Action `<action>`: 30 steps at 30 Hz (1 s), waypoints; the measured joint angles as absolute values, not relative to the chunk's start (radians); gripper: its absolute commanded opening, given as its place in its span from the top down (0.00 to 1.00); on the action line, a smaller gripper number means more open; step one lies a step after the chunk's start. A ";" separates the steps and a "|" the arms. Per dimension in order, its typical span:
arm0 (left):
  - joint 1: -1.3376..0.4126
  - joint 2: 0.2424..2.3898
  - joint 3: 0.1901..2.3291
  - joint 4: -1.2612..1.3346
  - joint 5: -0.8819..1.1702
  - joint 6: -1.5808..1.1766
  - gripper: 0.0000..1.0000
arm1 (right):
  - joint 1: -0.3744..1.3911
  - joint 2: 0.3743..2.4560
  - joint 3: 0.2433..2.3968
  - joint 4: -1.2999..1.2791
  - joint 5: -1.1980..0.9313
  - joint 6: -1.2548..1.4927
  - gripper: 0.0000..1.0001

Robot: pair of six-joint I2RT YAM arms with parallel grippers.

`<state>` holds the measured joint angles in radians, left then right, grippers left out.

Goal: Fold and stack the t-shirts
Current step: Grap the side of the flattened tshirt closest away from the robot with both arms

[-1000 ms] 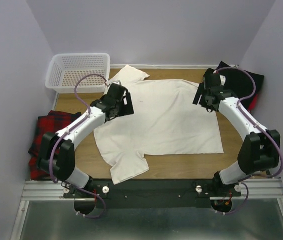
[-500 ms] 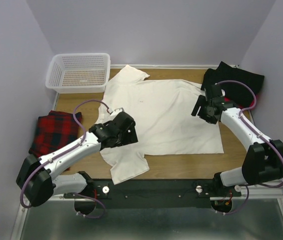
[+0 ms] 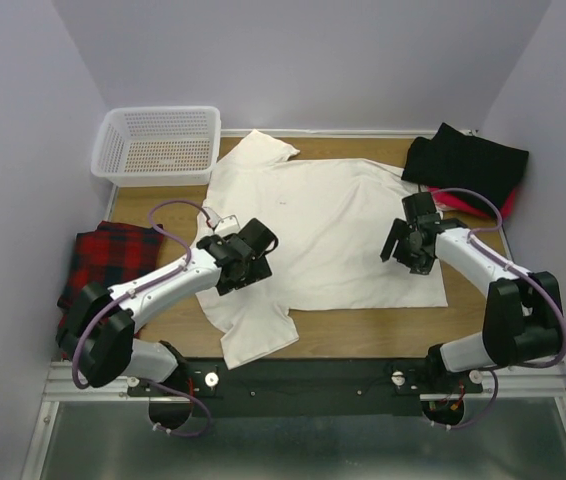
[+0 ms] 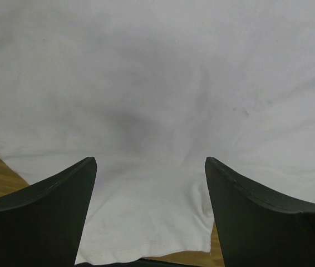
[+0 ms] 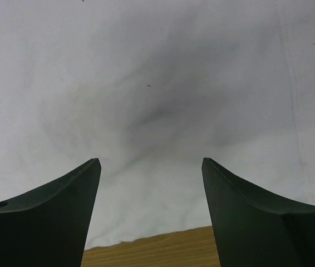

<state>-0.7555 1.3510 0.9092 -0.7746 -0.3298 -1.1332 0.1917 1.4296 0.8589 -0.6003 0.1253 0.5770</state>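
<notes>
while the cream shirt [image 3: 333, 230] lies spread, left gripper [image 4: 150, 161] and right gripper [image 5: 151, 160] gape above it.

White shirt [image 3: 333, 230] lies flat across the middle of the desk [image 3: 383, 325], leaving open room above it. Obstacles stand at the margins: basket [image 3: 158, 145] far left, black shirt [image 3: 468, 165] heaped far right, checked cloth [image 3: 108, 260] at the left edge. Left fingers [image 4: 46, 211] and right fingers [image 5: 40, 211] stand apart, with flat cloth below each gap. Walls [image 3: 293, 60] close three sides.
</notes>
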 measured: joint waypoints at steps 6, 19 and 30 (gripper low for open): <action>-0.632 1.380 0.870 -0.731 -0.332 -1.097 0.12 | 0.192 1.461 0.831 -0.599 0.125 0.577 0.18; -0.464 1.626 0.953 -0.658 -0.336 -0.937 0.12 | 0.196 1.565 0.869 -0.604 0.130 0.575 0.18; -0.349 1.693 1.012 -0.585 -0.322 -0.857 0.12 | 0.196 1.623 0.925 -0.627 0.141 0.575 0.18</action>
